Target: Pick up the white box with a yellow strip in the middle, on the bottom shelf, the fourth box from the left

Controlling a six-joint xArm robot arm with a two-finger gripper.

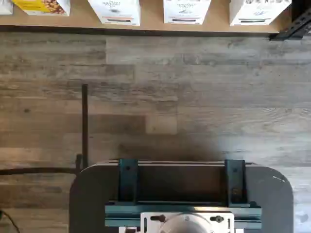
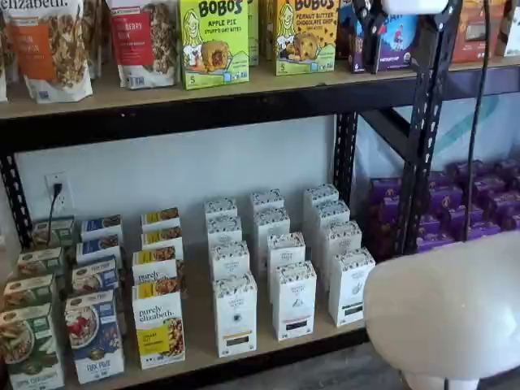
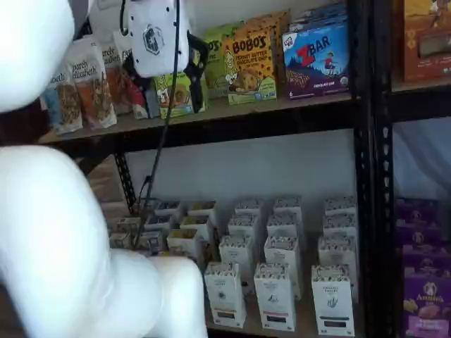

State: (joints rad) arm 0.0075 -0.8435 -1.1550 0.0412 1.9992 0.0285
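Starting the approach: nothing is gripped yet. In a shelf view the hand (image 3: 168, 95) hangs high, level with the snack boxes on the upper shelf (image 3: 232, 116), and its black fingers (image 3: 199, 67) stand wide apart with nothing between them.

Target is the white box (image 2: 236, 313) with the thin yellow strip, in the front row of the bottom shelf (image 2: 203, 341). It shows in both shelf views and in the wrist view (image 1: 114, 10).

Left to right along that front row:
- yellow-labelled box (image 2: 158, 329), just beside the target with a narrow gap
- the target, upright with its face forward
- white box with a pink-red strip (image 2: 294, 299), a slim gap on that side too; easy to confuse, so we check the strip colour

We judge the next move to be a long drop, then a straight push in from the front, with the fingers on the box's two sides. The side gaps look tight, so we centre carefully.

Edges and room:
- the upper shelf board sits well above the box tops, so there is room overhead
- another white box (image 2: 230, 260) stands close behind, so we don't overshoot in depth
- the black front rail (image 2: 268, 357) runs below the box foot, so we lift before pulling out
- the black upright (image 2: 345, 162) is well off to the right
- the floor (image 1: 155, 97) in front is open
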